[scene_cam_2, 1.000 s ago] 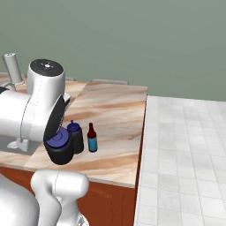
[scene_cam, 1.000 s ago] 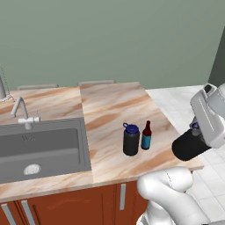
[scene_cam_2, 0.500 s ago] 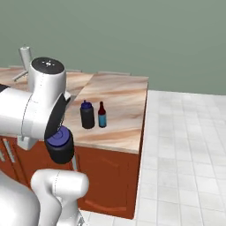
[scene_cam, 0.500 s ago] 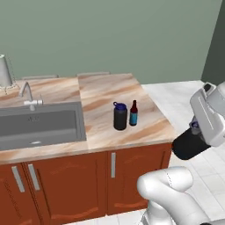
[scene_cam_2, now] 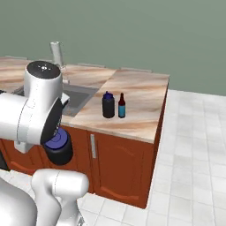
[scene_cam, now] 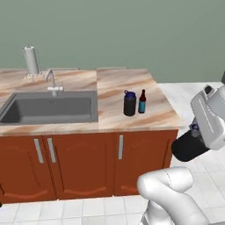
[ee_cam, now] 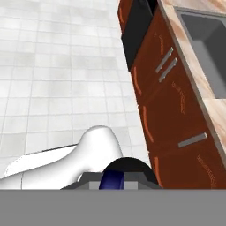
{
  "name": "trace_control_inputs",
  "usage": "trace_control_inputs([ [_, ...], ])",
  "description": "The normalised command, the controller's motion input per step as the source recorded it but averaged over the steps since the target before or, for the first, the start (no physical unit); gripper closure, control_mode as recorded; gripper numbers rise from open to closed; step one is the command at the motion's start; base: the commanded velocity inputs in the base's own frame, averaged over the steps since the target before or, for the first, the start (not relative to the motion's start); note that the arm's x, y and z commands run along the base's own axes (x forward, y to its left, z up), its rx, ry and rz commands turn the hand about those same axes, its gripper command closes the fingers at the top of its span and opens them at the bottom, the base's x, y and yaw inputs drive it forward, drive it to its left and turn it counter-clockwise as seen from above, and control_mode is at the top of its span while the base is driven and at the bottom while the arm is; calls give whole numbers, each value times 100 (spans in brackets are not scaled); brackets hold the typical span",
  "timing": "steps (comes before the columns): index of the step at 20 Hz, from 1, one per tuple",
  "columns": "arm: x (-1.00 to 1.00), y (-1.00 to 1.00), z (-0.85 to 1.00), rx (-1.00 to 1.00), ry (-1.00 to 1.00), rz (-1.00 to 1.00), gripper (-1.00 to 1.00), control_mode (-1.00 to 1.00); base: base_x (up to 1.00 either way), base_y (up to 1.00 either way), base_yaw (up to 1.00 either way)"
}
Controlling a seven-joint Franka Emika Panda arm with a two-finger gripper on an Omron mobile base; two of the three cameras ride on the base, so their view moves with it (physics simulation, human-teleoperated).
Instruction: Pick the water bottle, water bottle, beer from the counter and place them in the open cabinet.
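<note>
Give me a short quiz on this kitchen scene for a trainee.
1. True or false: the beer stands upright on the counter.
2. What stands right beside the beer? A) a water bottle B) a mug C) a pan
3. Fill in: the hand grips a black held bottle with a ___ lid.
Key: 1 true; 2 A; 3 blue
</note>
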Motion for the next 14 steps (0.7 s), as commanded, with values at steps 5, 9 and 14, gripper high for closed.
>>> trace_control_inputs([
  [5, 0, 0, 0, 0, 0, 0, 100, 100, -8, 0, 50],
  [9, 0, 0, 0, 0, 0, 0, 100, 100, -8, 0, 49],
  [14, 0, 0, 0, 0, 0, 0, 100, 100, -3, 0, 43],
])
